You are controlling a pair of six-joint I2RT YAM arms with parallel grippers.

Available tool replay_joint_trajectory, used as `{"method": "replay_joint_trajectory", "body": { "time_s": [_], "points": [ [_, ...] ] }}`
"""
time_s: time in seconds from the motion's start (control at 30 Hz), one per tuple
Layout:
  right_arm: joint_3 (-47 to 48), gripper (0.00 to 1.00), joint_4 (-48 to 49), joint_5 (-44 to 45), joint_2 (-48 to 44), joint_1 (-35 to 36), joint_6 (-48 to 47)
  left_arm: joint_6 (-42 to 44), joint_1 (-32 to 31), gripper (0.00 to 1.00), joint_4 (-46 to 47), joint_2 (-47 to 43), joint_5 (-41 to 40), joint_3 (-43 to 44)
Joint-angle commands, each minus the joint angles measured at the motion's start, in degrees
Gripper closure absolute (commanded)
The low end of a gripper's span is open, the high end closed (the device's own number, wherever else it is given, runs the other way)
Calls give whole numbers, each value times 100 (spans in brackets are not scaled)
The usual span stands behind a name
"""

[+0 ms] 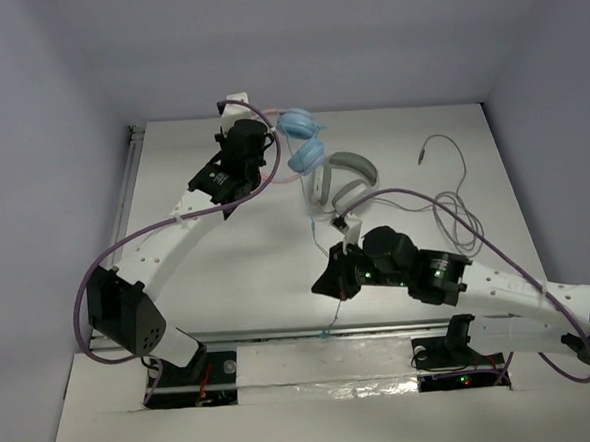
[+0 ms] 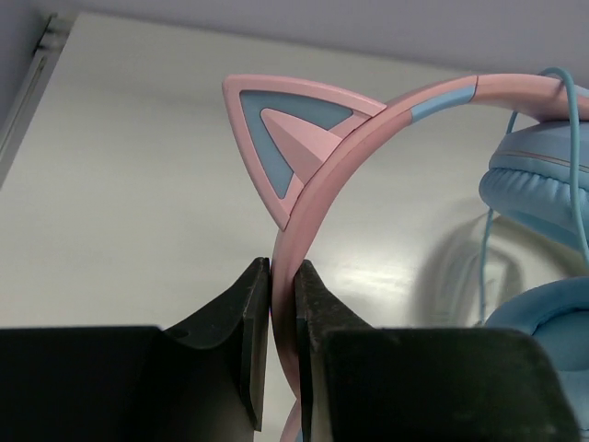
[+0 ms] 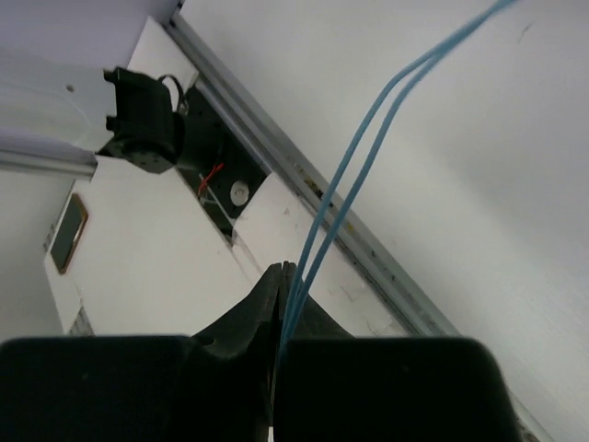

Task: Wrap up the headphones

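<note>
Midway through a wrapping job, the black two-finger left gripper (image 2: 281, 267) stands clamped on the pink plastic headband (image 2: 368, 124) of the cat-eared headphones (image 1: 306, 158), its jaws pinching the band just below one pink-and-blue ear. The headphones hang near the middle of the far edge of the white worktop (image 1: 228, 265), immediately right of that gripper. The headband arches from the jaws out to the round light-blue padded ear cups (image 2: 543, 184), which lie one beyond the other along a near-to-far line. The cups hang in the air, clear of the worktop. A second, white-and-grey pair of headphones (image 1: 344, 178) lies just beside them to the right, its grey cord (image 1: 454, 206) looping toward the right edge. Nearer the front edge, the black right gripper (image 3: 279, 272) is closed tight on the thin light-blue cable (image 3: 368, 138), two strands running side by side from its jaws. The coming move likely turns on this: the cups lie straight beyond the right gripper, with the cable's long axis stretched near-to-far between them, so the right arm would have to carry the cable toward the held headphones.
</note>
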Motion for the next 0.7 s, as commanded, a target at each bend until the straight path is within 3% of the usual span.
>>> {"method": "replay_joint_trajectory", "body": {
  "time_s": [0.0,0.13,0.3,0.53,0.67],
  "points": [
    [773,100,-1713,671,-279,15,-589,75,-104,100,35,-297,-425,-246],
    [1721,100,-2639,1481,-280,15,-915,84,-552,100,-518,-463,-873,-844],
    [2540,100,-3150,2105,-104,15,-1320,-91,-1027,100,-1152,-543,-874,-1476],
    [3490,100,-3431,1571,327,15,-1487,-417,-1107,100,-1240,-455,-507,-1716],
    [3640,100,-3563,1973,318,15,-1557,-259,-1422,100,-863,-499,-66,-1865]
  ]
}}
